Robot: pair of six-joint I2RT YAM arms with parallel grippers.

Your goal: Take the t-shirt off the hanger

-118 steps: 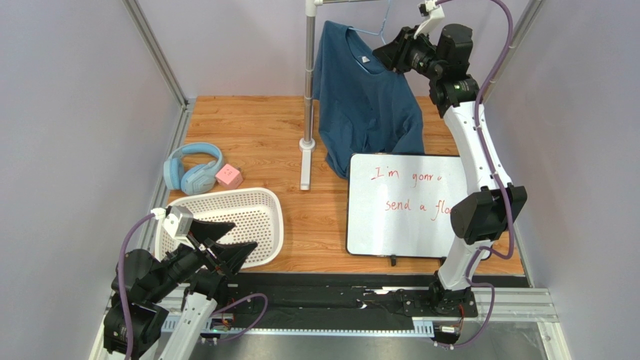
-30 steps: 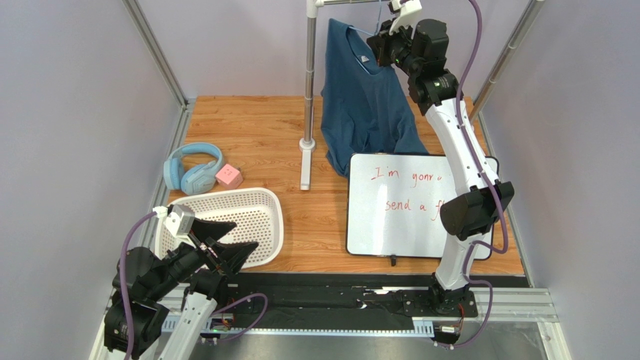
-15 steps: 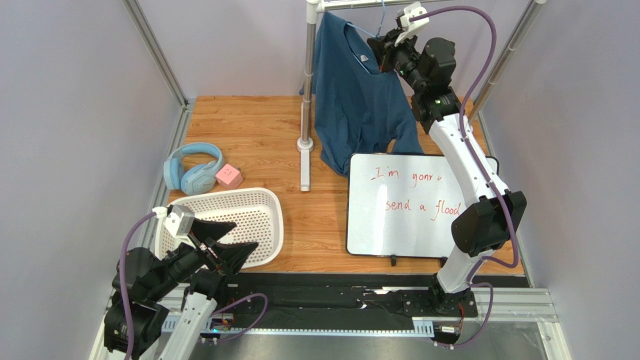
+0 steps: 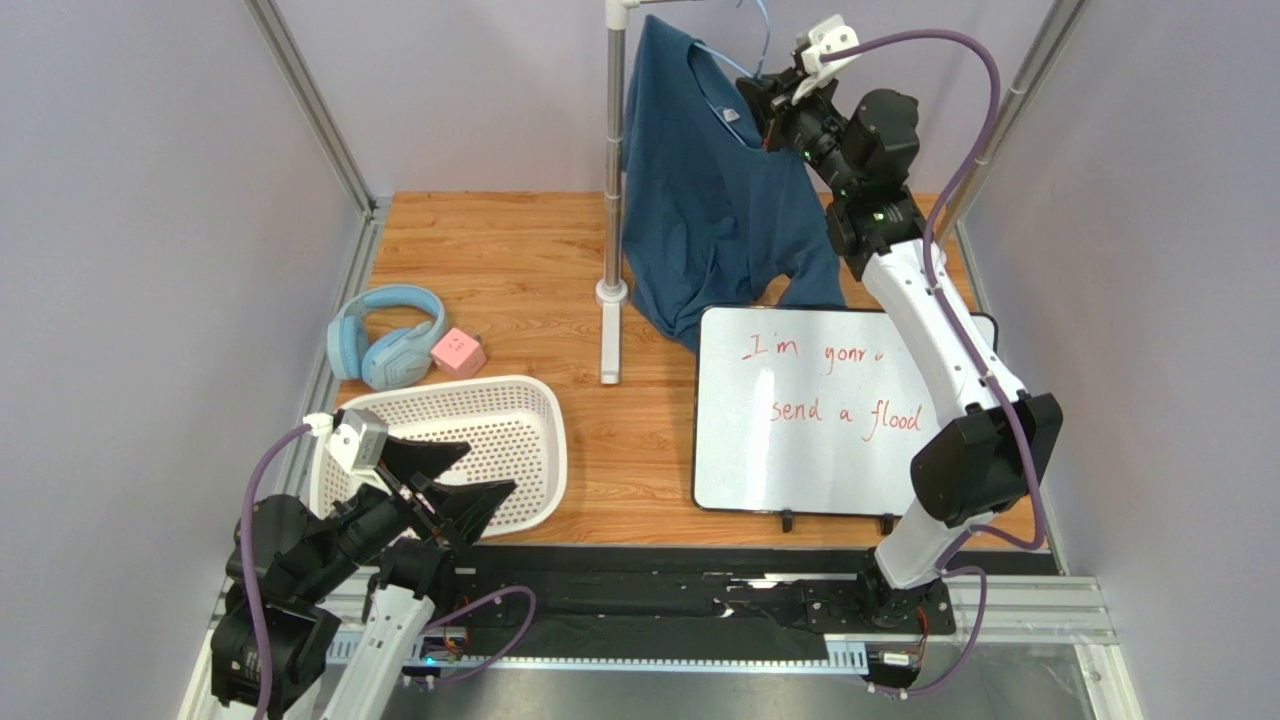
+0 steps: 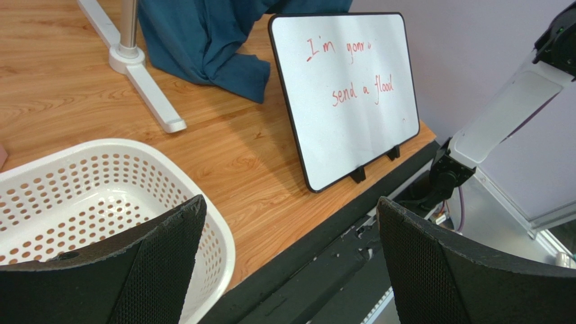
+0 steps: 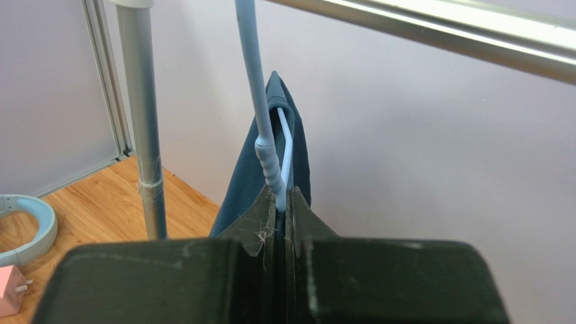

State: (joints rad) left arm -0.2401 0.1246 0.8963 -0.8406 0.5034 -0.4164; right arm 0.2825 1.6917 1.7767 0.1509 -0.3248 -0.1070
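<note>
Right gripper (image 4: 769, 108): raised at the far side of the table (image 4: 496, 255), at the right shoulder of the t-shirt (image 4: 706, 180). In the right wrist view its fingers (image 6: 267, 216) are pressed together with the wire of the hanger (image 6: 268, 165) pinched between their tips, just below the twisted neck. Whether cloth is caught as well cannot be told.

Hanger: light-blue wire, still inside the shirt's neck opening. Its hook runs up toward the rack's horizontal bar (image 6: 439, 30), and the hook's top lies outside the wrist view.

T-shirt: dark teal-blue, on the hanger, draped beside the upright rack pole (image 4: 613, 150). The white neck label faces the overhead camera. The lower part of the cloth reaches the wooden surface and bunches there, against the far left corner of the whiteboard (image 4: 819, 413) and near the rack foot (image 4: 609, 323).

Left gripper (image 4: 451, 503): held well up at the near left edge of the table, fingers spread wide apart with nothing between them, over the near rim of the white perforated basket (image 4: 436, 393).

Other items: light-blue headphones (image 4: 383, 338) and a pink cube (image 4: 458, 354) lie side by side beyond the basket. The whiteboard carries red handwriting and stands propped on small black feet.
</note>
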